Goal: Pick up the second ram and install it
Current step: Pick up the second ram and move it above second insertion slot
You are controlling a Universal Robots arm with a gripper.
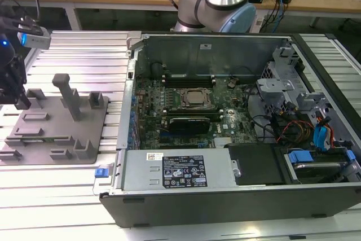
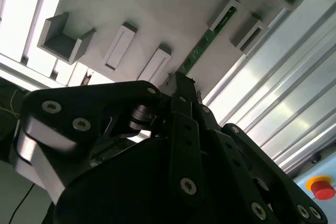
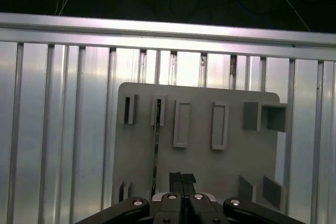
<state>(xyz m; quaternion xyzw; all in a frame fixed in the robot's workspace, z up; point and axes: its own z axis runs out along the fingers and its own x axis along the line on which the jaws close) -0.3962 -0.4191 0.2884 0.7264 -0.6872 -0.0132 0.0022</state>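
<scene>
One end effector (image 3: 182, 178), fingers together and empty, above one grey fixture plate (image 3: 231, 166) holding one second ram (image 3: 156, 150), one open computer case (image 1: 225, 202) beside

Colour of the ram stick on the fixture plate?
Ram stick is dark green; second wrist view shows it best.

High exterior view and both wrist views share fixture plate (image 1: 53, 123) (image 2: 178, 3) (image 3: 202, 163).

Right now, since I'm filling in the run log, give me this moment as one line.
gripper: shut, holding nothing, over grey fixture plate | second ram: lying in plate's holders, not gripped | computer case: open
</scene>
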